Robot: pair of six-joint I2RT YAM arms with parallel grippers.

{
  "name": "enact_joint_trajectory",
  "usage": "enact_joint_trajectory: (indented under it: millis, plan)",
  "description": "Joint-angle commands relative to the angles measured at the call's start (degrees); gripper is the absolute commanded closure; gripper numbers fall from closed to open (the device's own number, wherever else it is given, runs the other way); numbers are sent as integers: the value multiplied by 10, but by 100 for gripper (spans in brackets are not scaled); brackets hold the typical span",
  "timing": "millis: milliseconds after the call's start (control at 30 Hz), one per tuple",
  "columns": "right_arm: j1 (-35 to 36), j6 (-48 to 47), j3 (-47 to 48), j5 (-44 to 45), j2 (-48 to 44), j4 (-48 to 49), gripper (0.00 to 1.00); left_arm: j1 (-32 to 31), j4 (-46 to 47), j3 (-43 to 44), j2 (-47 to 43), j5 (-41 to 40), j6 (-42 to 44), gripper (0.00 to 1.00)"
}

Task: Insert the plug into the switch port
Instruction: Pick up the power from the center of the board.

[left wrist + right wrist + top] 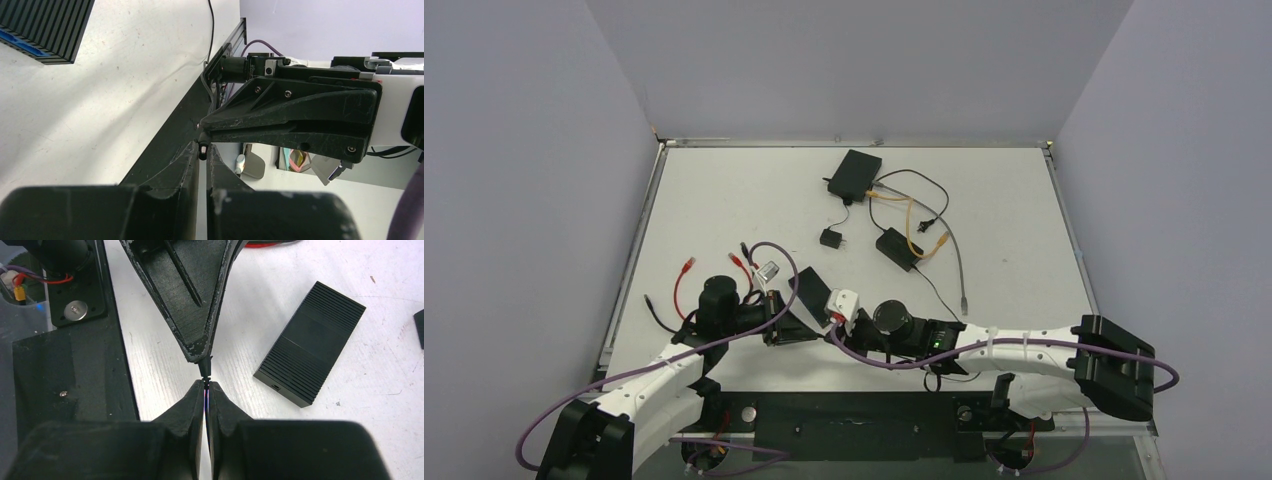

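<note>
A small black plug (204,150) is pinched at the tips of my left gripper (202,151), which is shut on it. Just behind the plug, my right gripper (206,388) is just opening around its thin black cable (204,369). The two grippers meet tip to tip above the table's near edge: left gripper (821,322), right gripper (836,322). The switch (310,342), a ribbed black box with a small port (274,388) in its near end, lies flat on the table just beside them. In the top view the switch (809,288) sits between the arms.
A ribbed black box with a blue face (45,27) lies ahead of my left gripper; I cannot tell whether it is the same switch. Two black boxes (854,172) (894,247) with yellow, orange and grey cables sit at the back. A small adapter (829,238) and red cables (686,268) lie nearby.
</note>
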Motion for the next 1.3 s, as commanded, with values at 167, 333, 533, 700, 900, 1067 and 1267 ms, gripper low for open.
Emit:
enact_joint_trajectory:
  millis: [167, 333, 533, 700, 900, 1067, 1267]
  plan:
    - [7, -58, -24, 1, -60, 27, 61, 2, 40, 1, -6, 12, 12, 100]
    - [7, -107, -45, 4, -93, 37, 53, 1, 56, 2, -14, 20, 2, 100]
    - [7, -142, -64, -5, -98, 79, 52, -7, 78, 3, -20, 28, -17, 100]
    - [7, -148, -79, -18, -94, 138, 54, -15, 103, 1, -21, 35, -37, 100]
    - [9, -159, -82, -22, -92, 169, 58, -24, 122, 1, -16, 42, -52, 100]
    - [12, -160, -73, -30, -86, 167, 61, -27, 126, 3, -14, 43, -55, 100]
    - [17, -161, -66, -37, -80, 153, 66, -27, 126, 3, -11, 43, -55, 100]
